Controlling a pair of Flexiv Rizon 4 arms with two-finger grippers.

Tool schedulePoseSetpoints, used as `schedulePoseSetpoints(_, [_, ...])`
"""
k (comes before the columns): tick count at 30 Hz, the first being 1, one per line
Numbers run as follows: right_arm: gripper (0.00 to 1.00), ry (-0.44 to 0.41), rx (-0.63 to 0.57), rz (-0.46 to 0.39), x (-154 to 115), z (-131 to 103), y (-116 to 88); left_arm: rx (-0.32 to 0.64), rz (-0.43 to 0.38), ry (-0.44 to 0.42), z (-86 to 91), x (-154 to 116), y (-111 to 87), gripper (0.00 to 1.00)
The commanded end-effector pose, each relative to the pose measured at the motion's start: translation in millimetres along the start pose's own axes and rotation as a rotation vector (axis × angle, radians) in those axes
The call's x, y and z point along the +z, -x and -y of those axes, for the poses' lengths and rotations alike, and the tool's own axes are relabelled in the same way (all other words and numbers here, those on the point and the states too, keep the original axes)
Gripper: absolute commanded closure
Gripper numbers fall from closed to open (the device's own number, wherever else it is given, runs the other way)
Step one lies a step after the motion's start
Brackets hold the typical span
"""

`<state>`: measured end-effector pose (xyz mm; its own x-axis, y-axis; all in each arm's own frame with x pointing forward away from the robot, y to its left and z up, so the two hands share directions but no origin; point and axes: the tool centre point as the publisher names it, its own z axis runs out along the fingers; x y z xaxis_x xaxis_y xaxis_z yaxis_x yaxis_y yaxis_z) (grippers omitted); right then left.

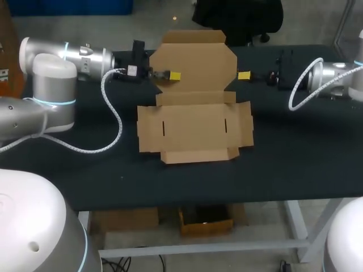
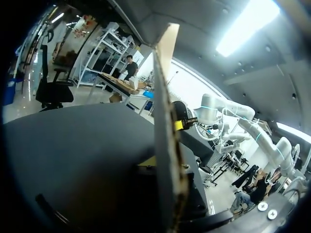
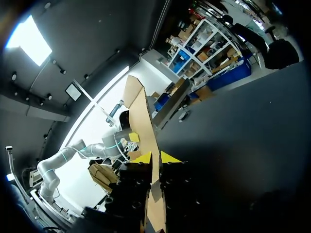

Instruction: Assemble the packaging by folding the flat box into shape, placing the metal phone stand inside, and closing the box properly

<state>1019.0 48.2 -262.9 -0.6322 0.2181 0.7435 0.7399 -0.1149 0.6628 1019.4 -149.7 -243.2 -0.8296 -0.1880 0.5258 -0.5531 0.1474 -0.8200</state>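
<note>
Dark counter (image 1: 300, 158) carries the flat cardboard box (image 1: 193, 133) at its middle, rear lid (image 1: 195, 62) lifted. Left pincer (image 1: 173, 75) pinches narrowly on a lid side edge; right pincer is still closing at the other. Folding appears barely begun; next, the side walls need raising. No phone stand shows.

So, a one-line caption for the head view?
Unfolded cardboard box on the black table, left tool holding one side edge of its rear lid flap and right tool closing at the opposite one.

Box (image 1: 194, 131) on table (image 1: 295, 153), lid (image 1: 195, 62) between left tool (image 1: 173, 75) and right tool (image 1: 245, 75).
</note>
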Motion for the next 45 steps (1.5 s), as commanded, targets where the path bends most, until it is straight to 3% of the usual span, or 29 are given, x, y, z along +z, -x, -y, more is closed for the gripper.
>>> schedulePoseSetpoints(1, [1.00, 0.030, -0.006, 0.102, -18, 9, -20, 0.016, -0.023, -0.004, 6.2, 2, 7.7, 1.00])
schedulePoseSetpoints(12, [1.00, 0.047, -0.031, 0.187, -54, 22, -42, 0.123, -0.050, -0.024, 27.7, 10, 11.2, 1.00])
schedulePoseSetpoints(19, [1.00, 0.004, -0.071, 0.259, -62, 37, -56, 0.180, -0.055, -0.043, 41.9, 9, 11.1, 1.00])
schedulePoseSetpoints(32, [1.00, -0.060, -0.219, 0.362, -74, 84, -76, 0.263, -0.068, -0.058, 62.3, 12, 10.5, 1.00])
schedulePoseSetpoints(45, [1.00, -0.060, -0.233, 0.375, -75, 92, -79, 0.263, -0.068, -0.058, 62.3, 12, 10.5, 1.00])
